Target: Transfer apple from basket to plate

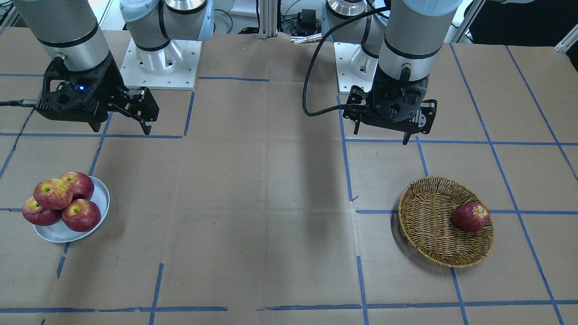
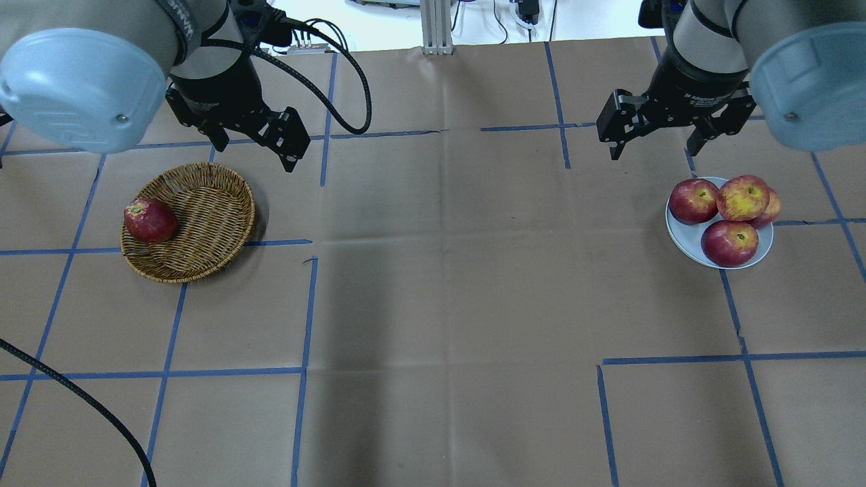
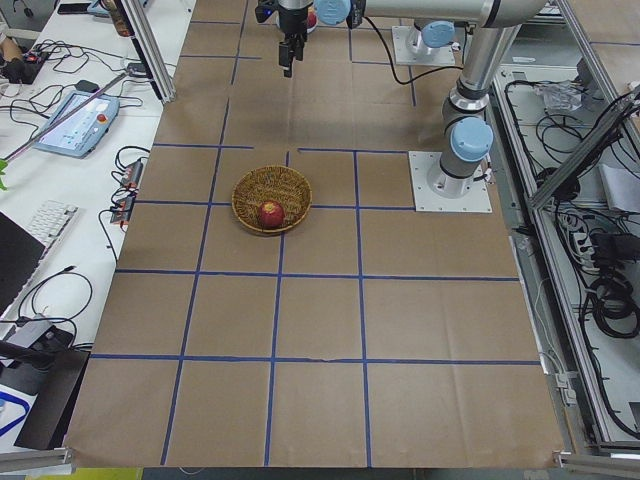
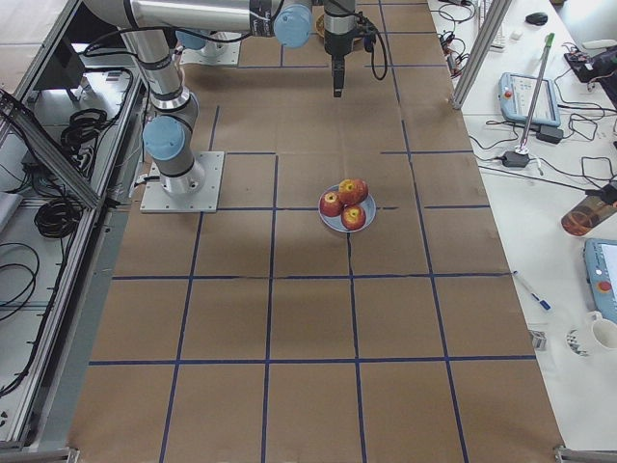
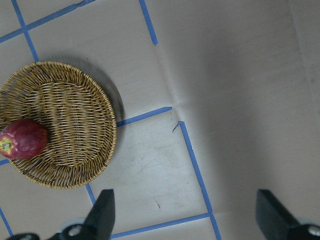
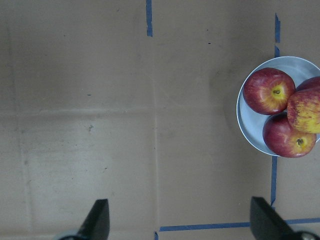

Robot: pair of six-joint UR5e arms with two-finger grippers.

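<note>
- The pale pinkish-red apple (image 2: 742,197) is on the white plate (image 2: 683,237). It lies on top of three darker red apples (image 2: 729,243) and touches them.
- The right gripper (image 2: 653,150) hangs above the surface (image 2: 440,270), near the plate. Its fingers are apart and hold nothing.
- The left gripper (image 2: 254,145) hangs near the wicker basket (image 2: 210,203), also with fingers apart and empty.
- One dark red apple (image 2: 149,220) rests in the basket, close to its rim.

Basket (image 2: 211,206) at robot's left, one apple (image 2: 150,220) inside, plate (image 2: 680,235) at right, four apples (image 2: 743,197) heaped on it
</note>
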